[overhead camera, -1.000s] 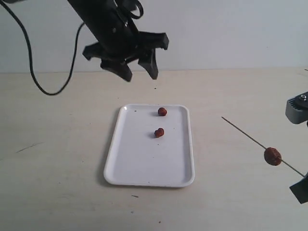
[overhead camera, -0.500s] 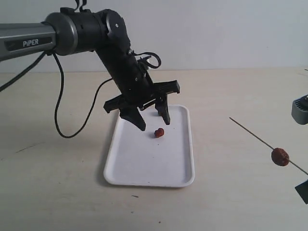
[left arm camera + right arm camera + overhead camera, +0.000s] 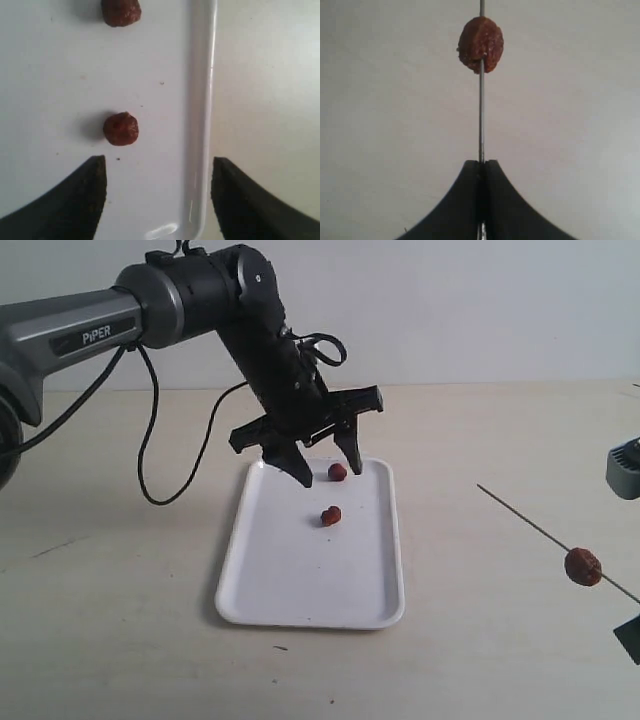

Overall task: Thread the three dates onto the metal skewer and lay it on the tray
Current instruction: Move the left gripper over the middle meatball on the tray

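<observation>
Two dates lie on the white tray (image 3: 300,590): the far date (image 3: 338,472) and a nearer date (image 3: 330,516). My left gripper (image 3: 332,477) hangs open low over the tray's far end. In the left wrist view the nearer date (image 3: 120,129) sits just ahead of one fingertip (image 3: 97,167), with the tray rim (image 3: 200,125) between the jaws and the other date (image 3: 120,11) farther off. My right gripper (image 3: 481,162) is shut on the metal skewer (image 3: 481,110), held above the table at the right (image 3: 520,520). A third date (image 3: 583,567) is threaded on it.
The left arm's black cable (image 3: 160,480) loops down to the table left of the tray. The pale tabletop (image 3: 120,620) runs around the tray on all sides. A white wall (image 3: 480,310) stands behind.
My left gripper has come down from above the far edge to low over the tray, still open. The right gripper with skewer and date shifted slightly right.
</observation>
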Controlling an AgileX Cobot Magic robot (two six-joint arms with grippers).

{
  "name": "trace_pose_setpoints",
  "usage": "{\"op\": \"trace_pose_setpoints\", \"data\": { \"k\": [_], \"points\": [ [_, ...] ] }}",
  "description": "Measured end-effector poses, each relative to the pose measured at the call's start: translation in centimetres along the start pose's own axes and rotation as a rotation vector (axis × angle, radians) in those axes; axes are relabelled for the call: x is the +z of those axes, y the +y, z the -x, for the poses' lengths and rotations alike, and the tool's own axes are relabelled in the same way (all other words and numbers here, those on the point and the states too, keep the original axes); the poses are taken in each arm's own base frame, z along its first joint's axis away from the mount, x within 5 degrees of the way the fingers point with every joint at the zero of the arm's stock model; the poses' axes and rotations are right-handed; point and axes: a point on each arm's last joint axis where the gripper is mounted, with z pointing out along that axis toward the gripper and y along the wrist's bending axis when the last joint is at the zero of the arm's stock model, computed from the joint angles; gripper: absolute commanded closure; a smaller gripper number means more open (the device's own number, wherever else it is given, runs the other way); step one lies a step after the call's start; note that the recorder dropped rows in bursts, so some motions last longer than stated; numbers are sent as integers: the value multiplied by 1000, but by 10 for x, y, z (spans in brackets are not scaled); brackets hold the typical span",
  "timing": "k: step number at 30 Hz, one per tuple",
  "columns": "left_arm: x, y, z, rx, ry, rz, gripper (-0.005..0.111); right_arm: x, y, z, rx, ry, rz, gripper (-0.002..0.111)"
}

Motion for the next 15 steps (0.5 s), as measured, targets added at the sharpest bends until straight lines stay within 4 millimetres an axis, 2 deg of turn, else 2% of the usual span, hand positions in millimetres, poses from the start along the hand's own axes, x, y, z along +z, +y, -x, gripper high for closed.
{"op": "trace_pose_setpoints", "data": {
  "k": [4, 8, 10, 15],
  "points": [
    [13, 6, 2, 32, 5, 63, 46, 0, 0, 0, 0, 0, 0, 108],
    [13, 12, 3, 182, -6, 126, 49, 0, 0, 0, 0, 2, 0, 108],
    [12, 12, 3, 201, -5, 127, 49, 0, 0, 0, 0, 2, 0, 108],
    [5, 1, 1, 171, 16, -10, 49, 0, 0, 0, 0, 2, 0, 108]
  ]
}}
